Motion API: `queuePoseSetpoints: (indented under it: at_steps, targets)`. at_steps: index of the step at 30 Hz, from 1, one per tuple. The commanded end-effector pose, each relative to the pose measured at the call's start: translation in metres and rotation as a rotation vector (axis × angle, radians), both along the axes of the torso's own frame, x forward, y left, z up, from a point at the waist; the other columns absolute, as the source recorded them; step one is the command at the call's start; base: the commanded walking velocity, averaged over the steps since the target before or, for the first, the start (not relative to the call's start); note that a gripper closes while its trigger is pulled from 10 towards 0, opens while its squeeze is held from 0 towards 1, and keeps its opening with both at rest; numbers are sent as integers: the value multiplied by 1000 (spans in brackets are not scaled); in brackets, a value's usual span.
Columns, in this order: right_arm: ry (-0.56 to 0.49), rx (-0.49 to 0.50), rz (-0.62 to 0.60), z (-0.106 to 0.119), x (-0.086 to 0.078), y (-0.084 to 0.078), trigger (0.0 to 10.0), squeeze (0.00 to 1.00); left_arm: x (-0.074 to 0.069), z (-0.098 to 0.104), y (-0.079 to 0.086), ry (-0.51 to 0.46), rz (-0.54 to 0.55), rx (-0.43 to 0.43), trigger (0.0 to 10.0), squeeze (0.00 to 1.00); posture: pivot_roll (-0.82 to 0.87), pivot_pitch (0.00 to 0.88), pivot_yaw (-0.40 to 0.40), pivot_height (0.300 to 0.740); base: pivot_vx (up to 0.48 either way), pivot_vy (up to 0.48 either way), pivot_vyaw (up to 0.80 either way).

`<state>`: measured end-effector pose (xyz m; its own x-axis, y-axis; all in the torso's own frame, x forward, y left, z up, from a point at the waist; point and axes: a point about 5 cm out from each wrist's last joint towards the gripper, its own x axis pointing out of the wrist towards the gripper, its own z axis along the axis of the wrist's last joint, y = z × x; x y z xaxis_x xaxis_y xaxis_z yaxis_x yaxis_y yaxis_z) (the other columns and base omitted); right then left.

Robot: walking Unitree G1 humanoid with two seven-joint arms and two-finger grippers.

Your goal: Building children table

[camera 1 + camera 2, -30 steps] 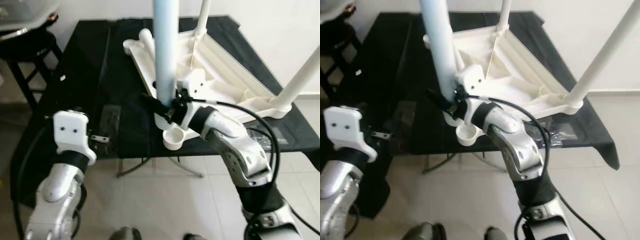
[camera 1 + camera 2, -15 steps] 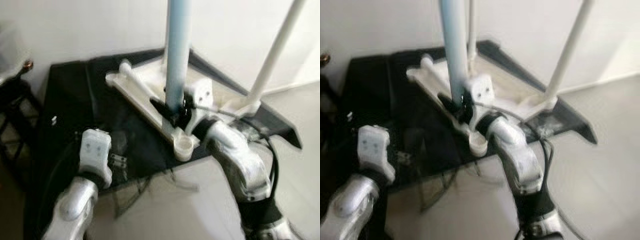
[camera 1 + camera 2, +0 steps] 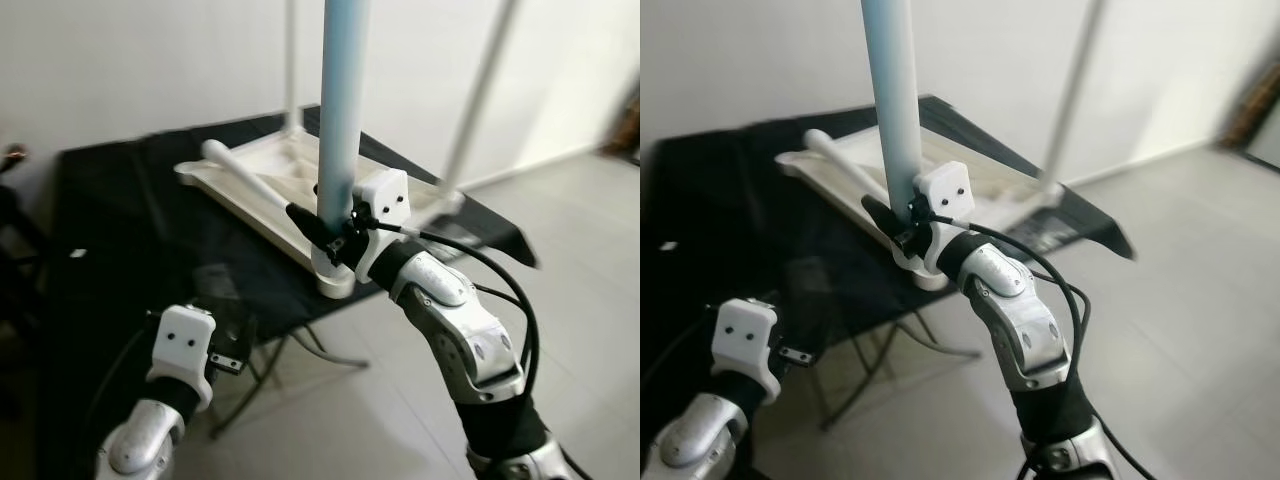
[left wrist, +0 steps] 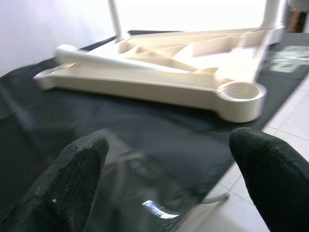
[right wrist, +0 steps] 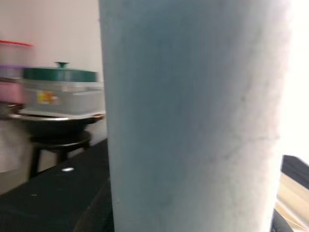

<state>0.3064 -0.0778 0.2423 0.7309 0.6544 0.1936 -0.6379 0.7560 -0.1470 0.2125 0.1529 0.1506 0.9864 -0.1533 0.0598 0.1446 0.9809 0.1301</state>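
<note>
Since a second ago the right gripper (image 3: 338, 236) has kept its fingers clamped on the pale blue table leg (image 3: 340, 120), upright in the air, clear of the upturned tabletop's (image 3: 250, 190) near-corner socket on the black table (image 3: 110, 220). Leg-fitting step; next, seat it firmly. Left gripper (image 4: 159, 179) hovers wide open, empty.

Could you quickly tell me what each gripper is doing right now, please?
Left gripper: open, holding nothing, above the black table.
Right gripper: shut on the pale blue table leg.
</note>
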Motion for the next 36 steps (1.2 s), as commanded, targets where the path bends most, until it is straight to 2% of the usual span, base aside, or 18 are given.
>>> queuePoseSetpoints:
  at_steps: [1, 3, 11, 23, 36]
  targets:
    - [-1, -8, -12, -2, 0, 0, 10000, 0, -1, -1, 0, -4, 7, 14, 10000, 0, -3, 100, 14, 740, 0, 0, -800]
    - [0, -4, -22, -2, 1, 0, 10000, 0, -1, -1, 0, -7, 9, 17, 10000, 0, -1, 105, 14, 740, 0, 0, -800]
    - [-6, 0, -48, -1, 4, 0, 10000, 0, -2, 0, -1, -15, 13, 20, 10000, 0, 2, 114, 12, 740, 0, 0, 0]
    - [-4, 7, -54, -2, 4, 4, 10000, 0, -3, 3, 1, -30, 11, 6, 10000, 0, 1, 127, 15, 740, 286, 0, 0]
    - [-5, 10, -44, -2, 2, 5, 10000, 0, -3, 3, 2, -24, 27, 13, 10000, 0, 0, 135, 15, 740, 0, 0, 0]
